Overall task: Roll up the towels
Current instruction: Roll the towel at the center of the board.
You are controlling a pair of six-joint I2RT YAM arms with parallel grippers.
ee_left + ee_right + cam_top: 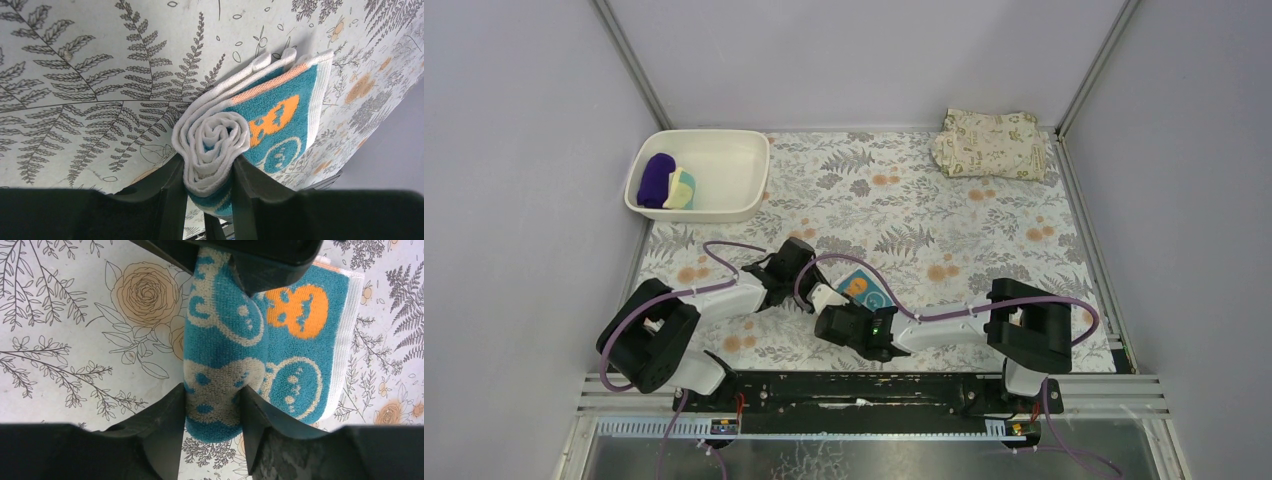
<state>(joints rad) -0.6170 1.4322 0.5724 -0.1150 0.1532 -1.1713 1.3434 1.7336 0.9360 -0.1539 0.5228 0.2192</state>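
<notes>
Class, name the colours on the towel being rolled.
Teal towel, white and orange marks; right wrist view.

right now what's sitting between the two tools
The teal towel, partly rolled: the left tool clamps one end of the roll, the right tool the other. Both wrist views show it best.

Nowhere is there any writing, label, brand or number that can be read. The teal towel (220, 365) bears only woven white rings and dots and an orange figure, none of them letters. The beige cloth (990, 144) at the far right of the tabletop (904, 200) carries a fine print, perhaps with small marks, too small to tell.
</notes>
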